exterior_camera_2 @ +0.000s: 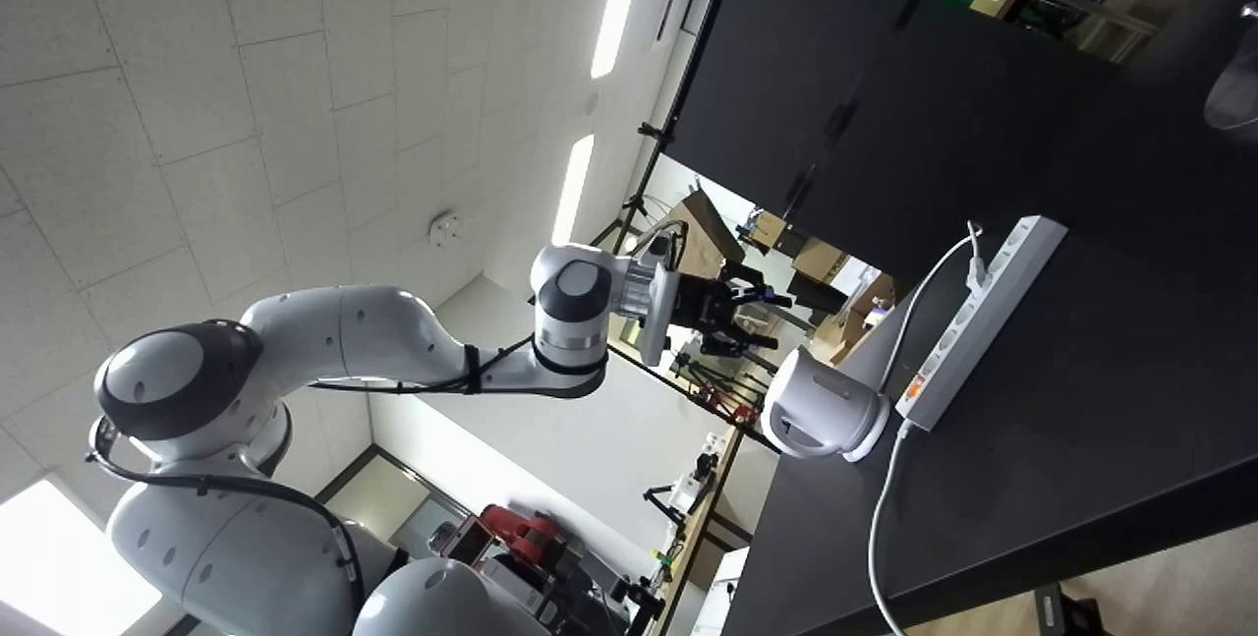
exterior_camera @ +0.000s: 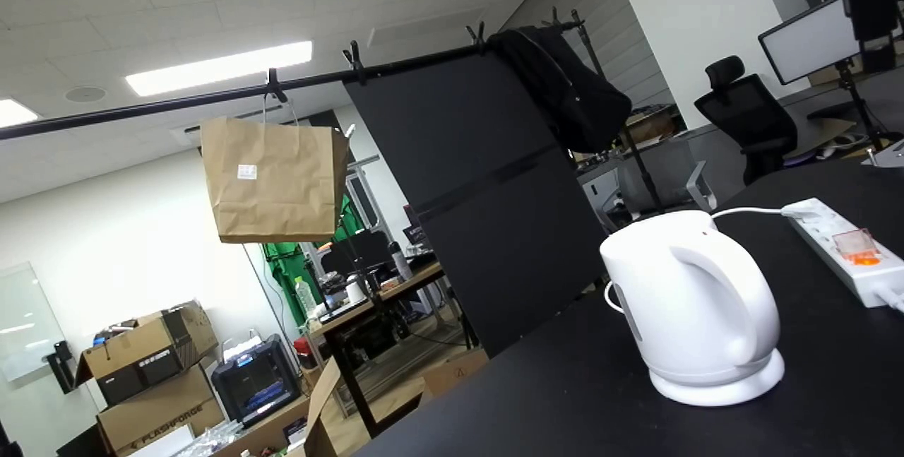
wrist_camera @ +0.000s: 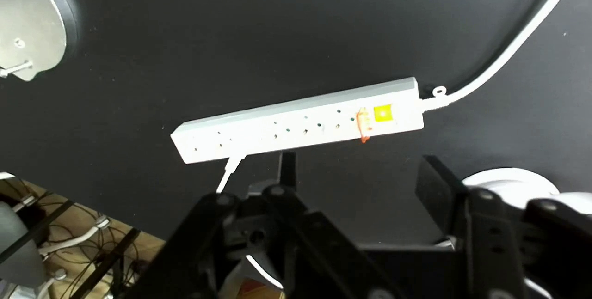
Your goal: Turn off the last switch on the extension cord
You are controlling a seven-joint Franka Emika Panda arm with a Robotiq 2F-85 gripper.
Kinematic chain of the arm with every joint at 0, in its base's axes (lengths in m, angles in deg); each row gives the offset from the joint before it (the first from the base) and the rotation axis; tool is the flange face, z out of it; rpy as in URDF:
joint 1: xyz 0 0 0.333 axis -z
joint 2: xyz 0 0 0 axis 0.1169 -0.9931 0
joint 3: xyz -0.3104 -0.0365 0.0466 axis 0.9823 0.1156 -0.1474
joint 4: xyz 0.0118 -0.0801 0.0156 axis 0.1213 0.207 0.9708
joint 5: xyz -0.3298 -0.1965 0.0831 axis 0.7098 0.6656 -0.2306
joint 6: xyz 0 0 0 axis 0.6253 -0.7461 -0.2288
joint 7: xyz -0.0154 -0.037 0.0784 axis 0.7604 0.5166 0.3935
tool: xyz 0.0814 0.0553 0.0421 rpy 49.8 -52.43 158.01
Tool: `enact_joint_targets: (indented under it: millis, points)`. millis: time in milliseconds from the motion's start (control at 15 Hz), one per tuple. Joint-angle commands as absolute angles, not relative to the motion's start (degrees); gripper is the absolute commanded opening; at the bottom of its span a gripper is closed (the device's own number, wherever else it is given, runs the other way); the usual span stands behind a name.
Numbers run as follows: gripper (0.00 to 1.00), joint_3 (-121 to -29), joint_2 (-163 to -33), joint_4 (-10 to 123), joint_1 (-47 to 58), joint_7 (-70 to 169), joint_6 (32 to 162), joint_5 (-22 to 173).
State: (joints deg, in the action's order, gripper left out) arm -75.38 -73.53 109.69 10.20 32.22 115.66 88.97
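Note:
The extension cord is a long white strip on the black table, seen in both exterior views [exterior_camera: 823, 231] [exterior_camera_2: 988, 307] and across the middle of the wrist view [wrist_camera: 296, 125]. Its switch [wrist_camera: 383, 113] glows yellow at the thick-cable end in the wrist view; it looks orange in both exterior views [exterior_camera: 863, 258] [exterior_camera_2: 915, 385]. A see-through reddish cover [wrist_camera: 364, 125] stands raised beside the switch. My gripper [wrist_camera: 358, 156] is open with nothing between its fingers. It is above the table, apart from the strip. An exterior view shows it [exterior_camera_2: 782, 321] up beyond the kettle.
A white kettle [exterior_camera: 692, 309] [exterior_camera_2: 824, 405] stands close to the strip's switch end; its edge shows beside my right finger in the wrist view [wrist_camera: 508, 179]. A thin plug cable [wrist_camera: 224, 181] leaves the strip's side. A thick white cable [wrist_camera: 513, 49] leaves its end. A metal plate [wrist_camera: 30, 26] lies at far left.

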Motion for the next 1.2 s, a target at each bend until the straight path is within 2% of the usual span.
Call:
enact_joint_targets:
  millis: [0, 267, 400, 733, 1133]
  points:
    - [0.39, -75.7, -81.9, 105.0, 10.2, 33.4, 120.9, 88.8]
    - [0.11, -76.7, -89.5, 101.0, 9.3, 29.2, 122.3, 84.1]
    - [0.01, -78.4, -92.7, 98.8, 9.8, 25.1, 121.2, 80.5]
    - [0.00, -82.4, -98.2, 93.9, 12.4, 16.6, 117.1, 73.8]
    - [0.00, -82.0, -101.3, 90.8, 13.1, 15.9, 113.6, 75.5]
